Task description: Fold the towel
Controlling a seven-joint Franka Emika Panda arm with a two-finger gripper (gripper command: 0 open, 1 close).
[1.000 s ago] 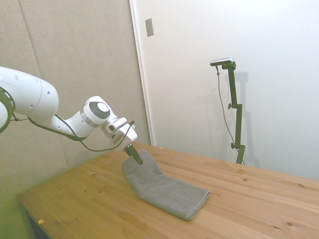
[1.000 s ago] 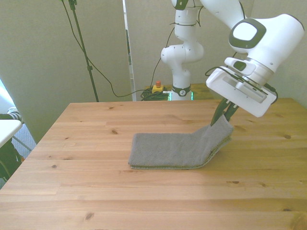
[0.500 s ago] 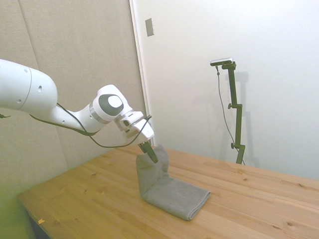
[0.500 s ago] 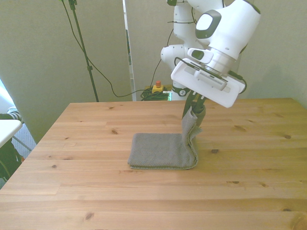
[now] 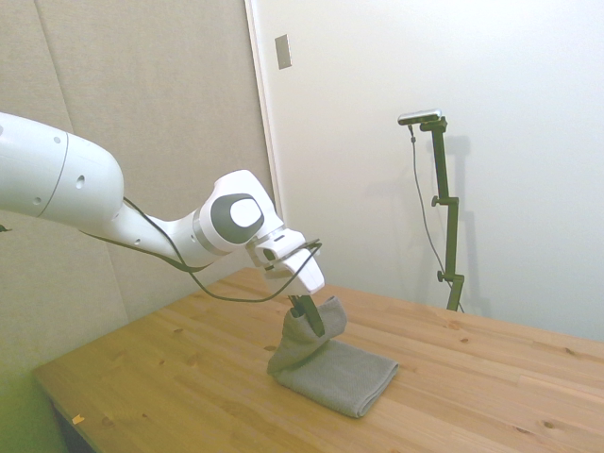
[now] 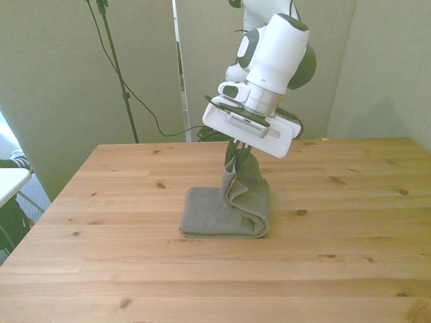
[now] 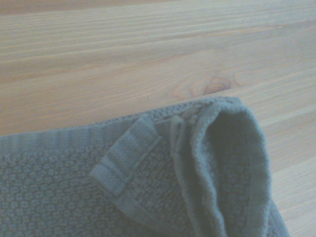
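Pincer (image 6: 237, 151) of mine pinches one end of the towel (image 6: 225, 210) and lifts it up, so it can flop over the half lying mid-table (image 6: 135, 269).

No text, label, brand, number or sign can be read in any of the views. The towel (image 6: 229, 208) is plain grey cloth, and the small tab sewn at its hem (image 7: 123, 158) shows no print in the wrist view. The white arm (image 6: 273, 54) carries no legible marking.
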